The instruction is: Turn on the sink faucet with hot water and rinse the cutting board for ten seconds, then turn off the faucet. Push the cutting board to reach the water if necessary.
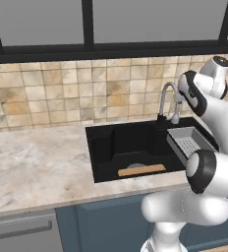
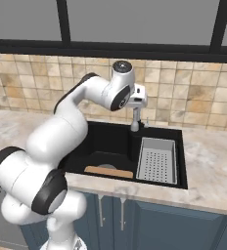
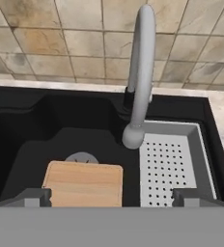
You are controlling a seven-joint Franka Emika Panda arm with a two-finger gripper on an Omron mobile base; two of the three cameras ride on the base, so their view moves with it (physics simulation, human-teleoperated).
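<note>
The sink faucet point(image 3: 142, 72) is a silver-grey gooseneck rising from the back rim of the black sink point(image 3: 27, 140). Its spout mouth hangs over the edge of the drain tray. The light-brown cutting board point(image 3: 85, 184) lies flat on the basin floor near the front wall, left of the spout and partly over the round drain point(image 3: 80, 157). My gripper point(image 3: 111, 198) hovers above and in front of the faucet, open, its fingertips point(image 3: 36, 197) wide apart with nothing between them. From the base, the cutting board point(image 1: 141, 170) and the faucet point(image 1: 166, 96) show beside my hand point(image 2: 137, 101). The water is out of view.
A grey perforated drain tray point(image 3: 169, 164) fills the sink's right side, also seen from the base point(image 2: 157, 161). Marble counter point(image 1: 37, 162) spreads left of the basin. A tiled wall point(image 1: 62, 93) and a dark-framed window stand close behind the faucet.
</note>
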